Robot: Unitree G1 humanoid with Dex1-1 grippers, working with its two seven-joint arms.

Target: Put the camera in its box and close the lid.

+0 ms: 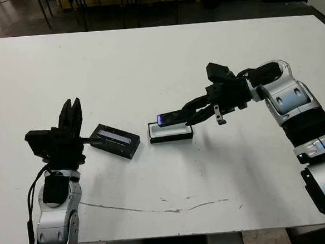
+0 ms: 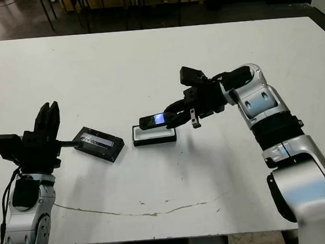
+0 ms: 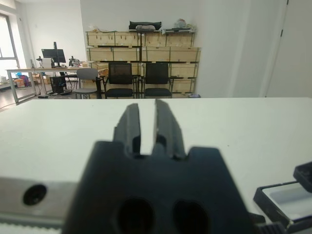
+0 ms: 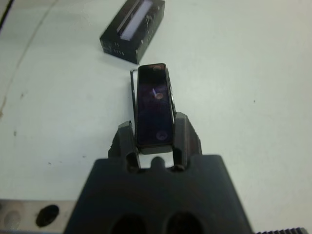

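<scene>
The right gripper (image 4: 155,139) has its two black fingers clamped on the sides of the camera (image 4: 155,105), gripping it at one end so that the slim bar sticks straight out beyond the fingertips. In the head views the camera (image 1: 170,118) hangs just above the box (image 1: 171,132), roughly level and lined up along the tray's length, a blue reflection shining on its glossy dark face (whether its underside touches the box rim cannot be told). The box sits open on the white table (image 1: 158,61), its white lining showing, near the middle of the tabletop.

The lid (image 1: 114,140) lies flat on the table just to the left of the box, apart from it and turned at an angle, its glossy strip facing up.

The left gripper (image 3: 147,124) points away across the table with its fingers drawn close together, only a narrow slit between them and nothing held. In the head views it rises just left of the lid.

A thin dark crack line runs across the near part of the table.
</scene>
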